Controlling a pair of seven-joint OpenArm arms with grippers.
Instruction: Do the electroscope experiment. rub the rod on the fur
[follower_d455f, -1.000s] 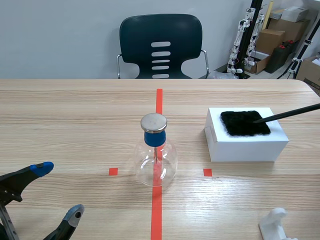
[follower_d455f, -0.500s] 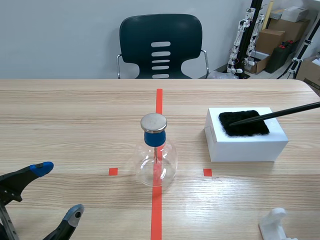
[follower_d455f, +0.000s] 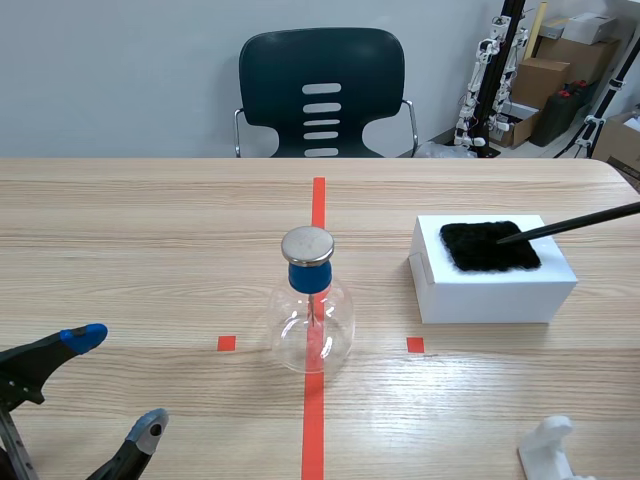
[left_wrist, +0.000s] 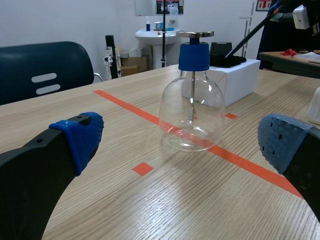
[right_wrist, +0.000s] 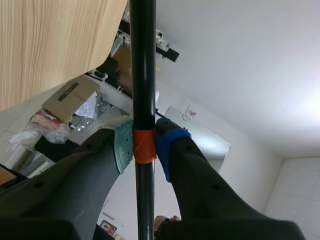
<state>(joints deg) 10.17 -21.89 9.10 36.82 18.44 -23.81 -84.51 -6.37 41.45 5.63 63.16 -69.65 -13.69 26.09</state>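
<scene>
Pale wooden table (follower_d455f: 150, 230), orange-red tape marks down its middle. Behind the far edge, dark chair (follower_d455f: 322, 90) with pale slots in the backrest and metal armrests, facing the table. On the table's right half, white box (follower_d455f: 495, 292), near a tape square. At the near right edge, small white plastic holder (follower_d455f: 552, 448), partly cut off. Beyond the table, far right, stacked cardboard boxes (follower_d455f: 545, 75). In the left wrist view, white sink (left_wrist: 156, 35) against the back wall.

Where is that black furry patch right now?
In the scene view, the fur lies on the white box, right of the glass flask, with the rod touching it.
</scene>
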